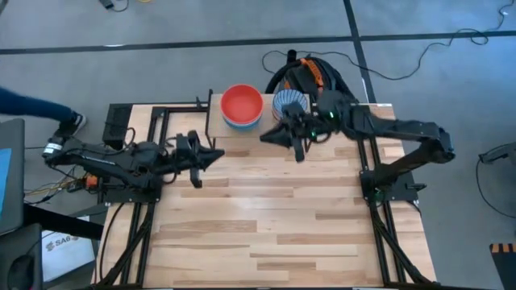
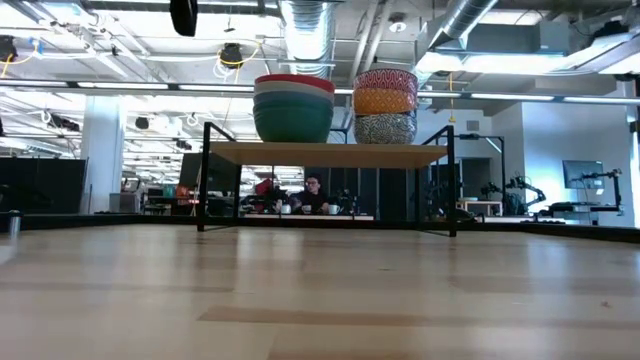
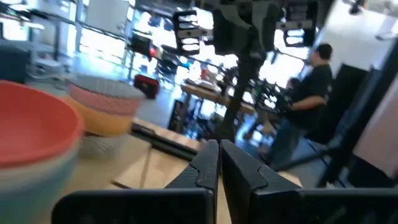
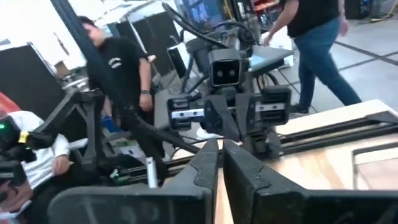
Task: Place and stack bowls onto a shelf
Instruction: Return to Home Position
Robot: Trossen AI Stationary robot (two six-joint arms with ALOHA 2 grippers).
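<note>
Wooden tabletop (image 1: 282, 225) carries the shelf (image 2: 330, 153), where a red-topped stack (image 2: 293, 105) stands beside a patterned stack (image 2: 385, 105). Left gripper (image 3: 218, 149) is pinched together, holding nothing. Right gripper (image 4: 221, 148) is likewise, facing it near the shelf. A floor label (image 1: 64, 242) possibly reads "SA".

Bright, even; ceiling strip lights (image 2: 540, 97) w/ glare.

Left stack goes red bowl (image 2: 294, 79), pale blue bowl (image 2: 294, 91), teal-green bowl (image 2: 294, 120). Right stack is pink patterned bowl (image 2: 386, 79), yellow-orange bowl (image 2: 386, 101), then a dark-and-white patterned bowl (image 2: 386, 128). The shelf (image 2: 330, 153) has a light wood top with black legs, and the tabletop (image 2: 320, 290) is pale wood too.
</note>
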